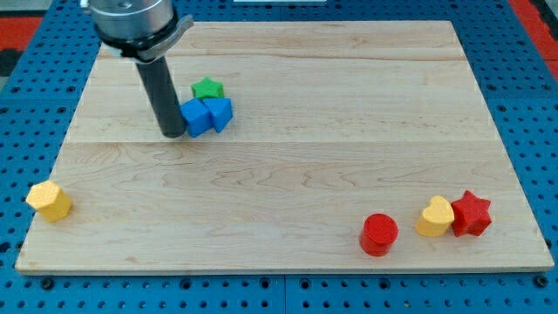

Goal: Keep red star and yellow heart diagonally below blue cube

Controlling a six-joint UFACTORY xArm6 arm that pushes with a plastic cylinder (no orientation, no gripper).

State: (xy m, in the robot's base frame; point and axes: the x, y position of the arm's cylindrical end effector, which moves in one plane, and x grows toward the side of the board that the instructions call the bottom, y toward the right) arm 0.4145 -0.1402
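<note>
The blue cube (196, 117) lies in the upper left part of the wooden board (305, 148), touching a second blue block (219, 112) on its right. My tip (173, 133) rests against the blue cube's left side. The red star (472, 214) and the yellow heart (435, 217) sit side by side, touching, near the view's bottom right corner, far from my tip.
A green star (207, 89) sits just above the two blue blocks. A red cylinder (379, 234) stands left of the yellow heart. A second yellow block (50, 201) lies at the board's bottom left edge. Blue pegboard surrounds the board.
</note>
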